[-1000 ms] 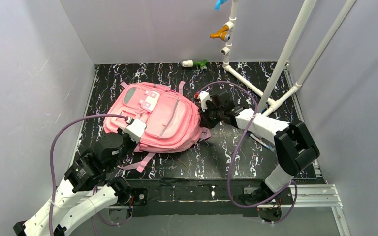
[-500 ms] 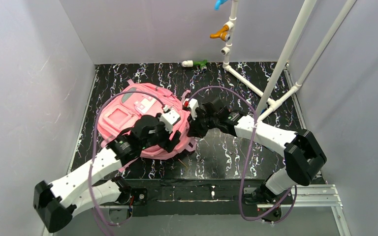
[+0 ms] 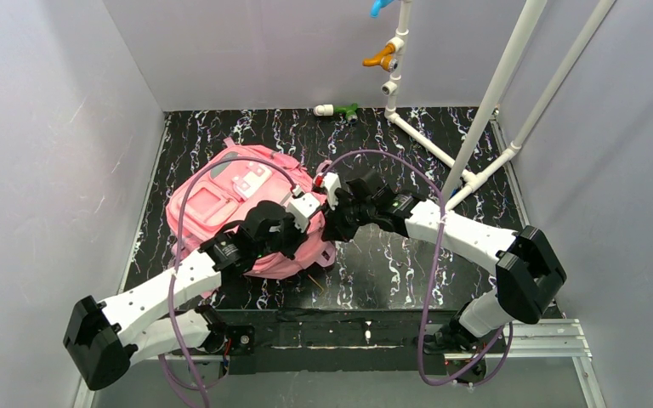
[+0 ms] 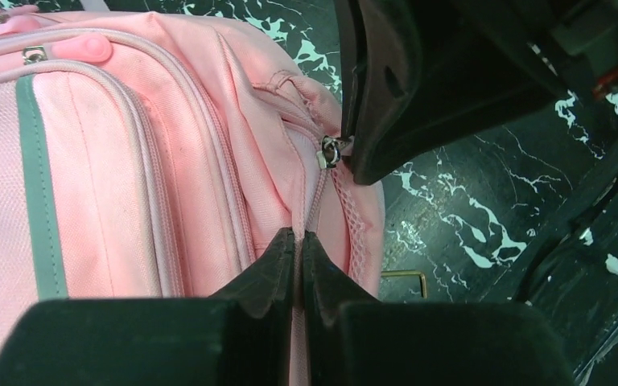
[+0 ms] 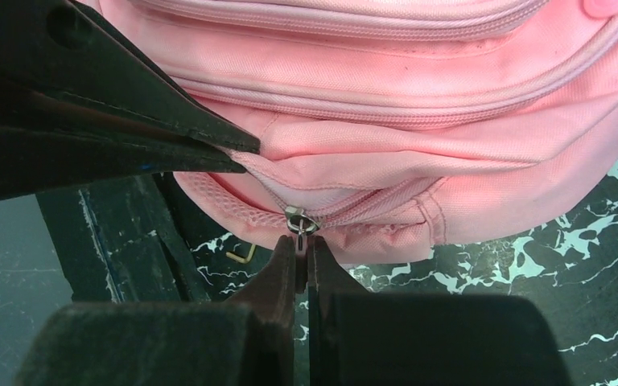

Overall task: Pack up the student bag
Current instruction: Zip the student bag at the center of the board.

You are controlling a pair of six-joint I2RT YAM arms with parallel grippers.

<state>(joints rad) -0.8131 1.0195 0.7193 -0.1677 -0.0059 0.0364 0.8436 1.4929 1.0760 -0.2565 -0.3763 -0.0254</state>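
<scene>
— While lying flat on table (image 3: 366,263), left of middle, any sight inside bag (image 3: 221,200)?
— None: contents hidden. Nipped at seam (image 4: 310,197) by left gripper (image 4: 298,241), at zip pull (image 5: 299,221) by right gripper (image 5: 299,245).

The top view looks steeply down from high on the near side of the student bag (image 3: 221,200), taking all of it in. Both wrist views sit very close at its right end, facing it from opposite sides, and share its zip pull (image 4: 327,153) there.
</scene>
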